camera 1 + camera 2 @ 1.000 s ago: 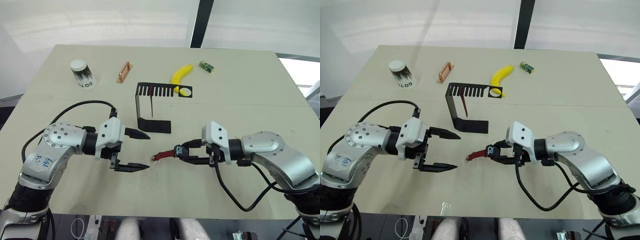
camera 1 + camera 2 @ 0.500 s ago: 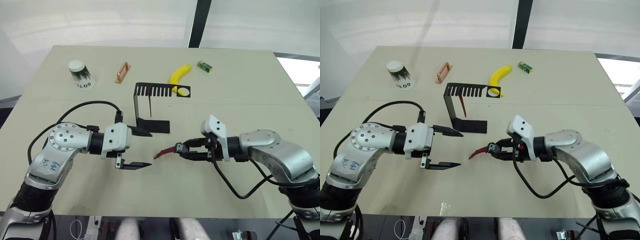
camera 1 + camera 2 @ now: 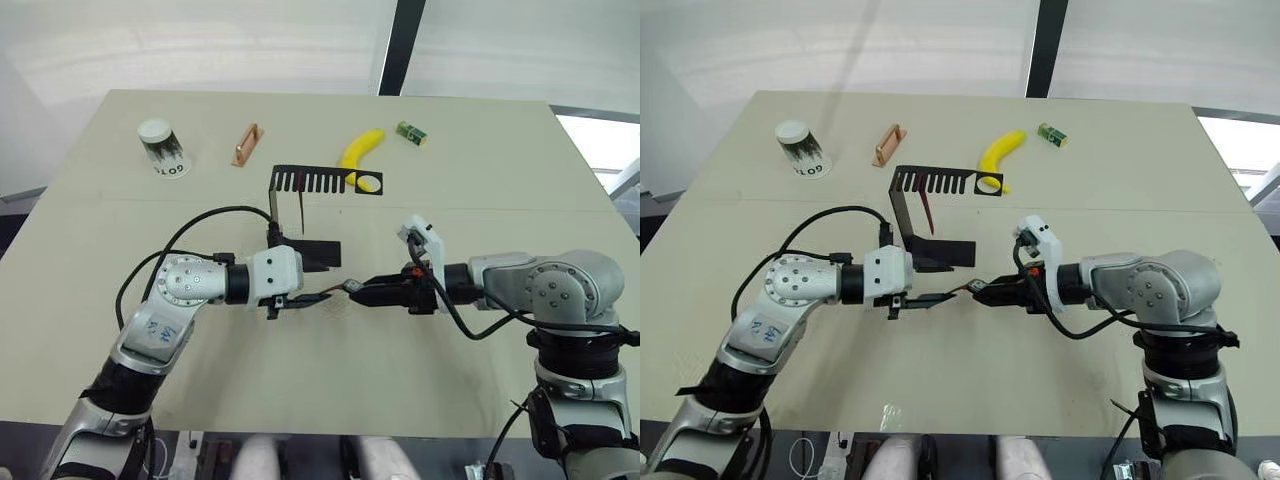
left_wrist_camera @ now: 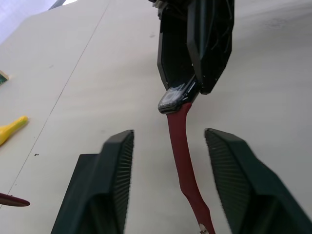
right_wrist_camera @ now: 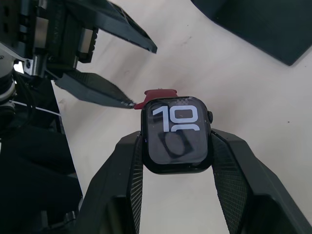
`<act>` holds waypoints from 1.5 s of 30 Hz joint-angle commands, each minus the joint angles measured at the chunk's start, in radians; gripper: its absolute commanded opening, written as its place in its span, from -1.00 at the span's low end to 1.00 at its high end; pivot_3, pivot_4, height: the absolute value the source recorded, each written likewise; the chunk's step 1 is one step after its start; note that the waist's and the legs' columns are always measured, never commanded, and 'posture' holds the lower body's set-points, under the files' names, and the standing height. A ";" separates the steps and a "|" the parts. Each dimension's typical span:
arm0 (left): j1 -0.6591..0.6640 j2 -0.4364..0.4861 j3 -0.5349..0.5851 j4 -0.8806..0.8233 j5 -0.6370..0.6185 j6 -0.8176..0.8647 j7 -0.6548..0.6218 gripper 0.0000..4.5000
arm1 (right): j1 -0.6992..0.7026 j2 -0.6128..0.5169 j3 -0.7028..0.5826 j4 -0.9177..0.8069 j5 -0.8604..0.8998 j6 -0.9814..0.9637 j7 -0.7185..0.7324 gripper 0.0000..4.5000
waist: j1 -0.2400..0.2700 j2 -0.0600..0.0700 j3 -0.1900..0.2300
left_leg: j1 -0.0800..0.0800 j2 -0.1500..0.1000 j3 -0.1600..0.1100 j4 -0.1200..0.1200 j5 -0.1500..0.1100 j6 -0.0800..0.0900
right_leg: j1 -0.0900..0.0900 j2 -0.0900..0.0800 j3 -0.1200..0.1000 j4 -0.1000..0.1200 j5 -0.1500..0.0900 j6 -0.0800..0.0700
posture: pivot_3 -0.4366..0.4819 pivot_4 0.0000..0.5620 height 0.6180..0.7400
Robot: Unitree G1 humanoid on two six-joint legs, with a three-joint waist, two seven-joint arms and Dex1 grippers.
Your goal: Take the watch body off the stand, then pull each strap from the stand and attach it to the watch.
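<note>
R gripper (image 5: 176, 146) is sitting w/ its jaws clamped on the sides of the watch body (image 5: 178, 134), holding it just above the table (image 3: 480, 170), roughly mid-table toward the near edge. One maroon strap (image 4: 185, 165) is already hanging off the watch, pointing at the L gripper (image 4: 170, 187), whose jaws are apart w/ the strap running between them, not pinched yet as far as I can tell. Second strap (image 3: 927, 212) is dangling from the stand's (image 3: 930, 248) comb arm, stand sitting just behind the two grippers toward the far edge. So I'd say we're halfway-ish. What's worrying me: if the L jaws are closing on that strap and tugging, it could pop back out of its slot, or twist the watch in the R jaws since they're only gripping the edges. Also the L arm is crowding the stand base, so a sloppy reach for strap #2 could knock the stand over.
</note>
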 commanded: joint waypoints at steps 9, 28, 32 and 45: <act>-0.033 -0.022 -0.044 0.002 0.043 0.000 0.020 0.01 | -0.038 0.041 -0.046 0.037 0.066 0.020 -0.084 -0.33 | 0.000 0.000 0.000 | 0.000 0.000 0.000 0.000 0.000 0.000 | -0.001 0.000 0.000 0.001 0.000 0.000 | -0.05 -0.47 1.00; -0.037 -0.049 -0.049 0.025 0.071 -0.004 0.047 -0.99 | -0.050 0.036 -0.047 0.050 0.116 0.020 -0.133 -0.33 | 0.000 0.000 0.000 | 0.000 0.000 0.000 0.000 0.000 0.000 | -0.001 0.000 0.000 0.001 0.000 0.000 | -0.05 -0.47 1.00; -0.038 -0.063 -0.048 0.025 0.062 -0.008 0.047 -0.99 | -0.053 0.039 -0.048 0.056 0.127 0.020 -0.139 -0.33 | 0.001 0.000 0.000 | 0.000 0.000 0.000 0.000 0.000 0.000 | -0.001 0.000 0.000 0.001 0.000 0.000 | -0.05 -0.47 1.00; -0.059 -0.092 -0.054 0.020 0.060 0.012 0.050 -0.99 | -0.052 0.043 -0.027 0.034 0.147 0.020 -0.157 -0.33 | 0.000 0.000 0.000 | 0.000 0.000 0.000 0.000 0.000 0.000 | -0.001 0.000 0.000 0.001 0.000 0.000 | -0.05 -0.47 1.00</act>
